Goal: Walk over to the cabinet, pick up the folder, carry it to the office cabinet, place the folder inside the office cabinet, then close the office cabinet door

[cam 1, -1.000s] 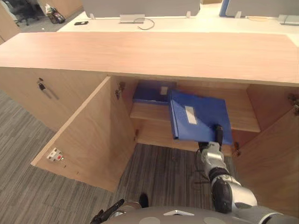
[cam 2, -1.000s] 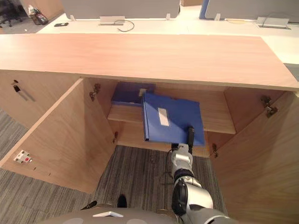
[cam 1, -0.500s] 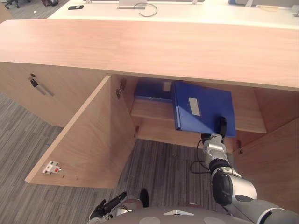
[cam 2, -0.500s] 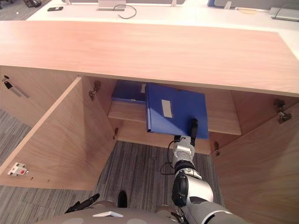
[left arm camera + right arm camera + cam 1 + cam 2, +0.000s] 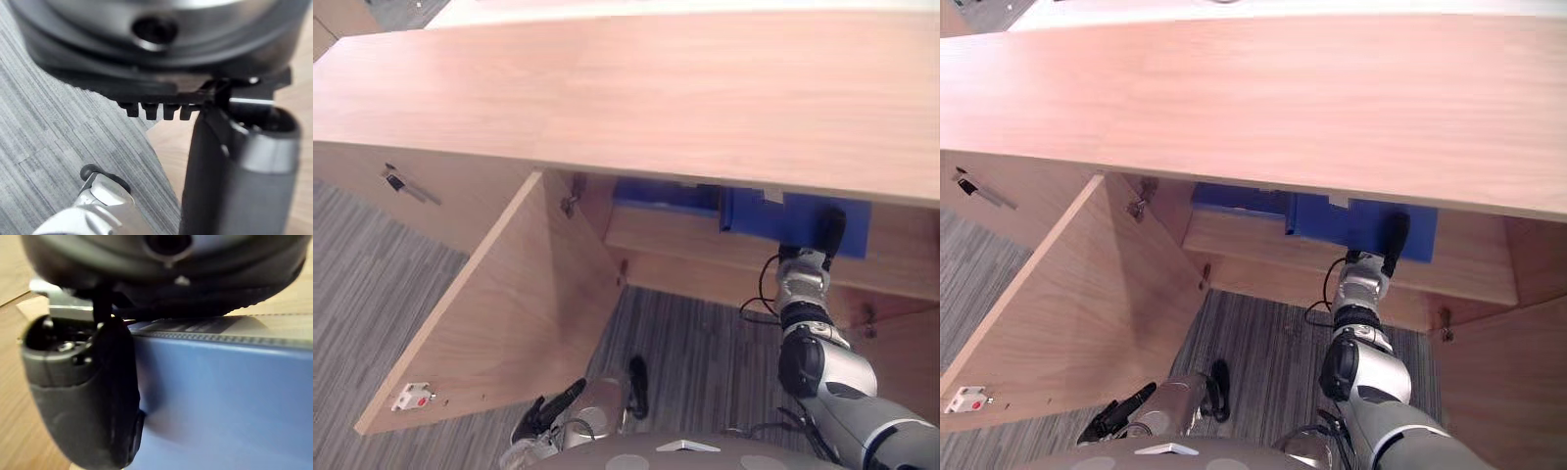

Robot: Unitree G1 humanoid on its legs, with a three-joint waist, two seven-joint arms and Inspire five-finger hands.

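Here, folder (image 5: 762, 215) on office cabinet (image 5: 656, 88) shelf (image 5: 671, 240), door (image 5: 499, 313) open

There was the light wooden shelf (image 5: 1224, 240) inside the open cabinet, tucked under the broad pale wooden worktop (image 5: 1253, 98). Above it, a flat blue plastic folder (image 5: 1356, 223) was held in my right gripper, right of middle, its near edge close to the shelf's front lip. Just beside it on the left, further back, lay a second, darker blue folder (image 5: 1234, 198). The worktop's edge hid both far ends. Below ran the grey striped carpet floor (image 5: 1263, 338).
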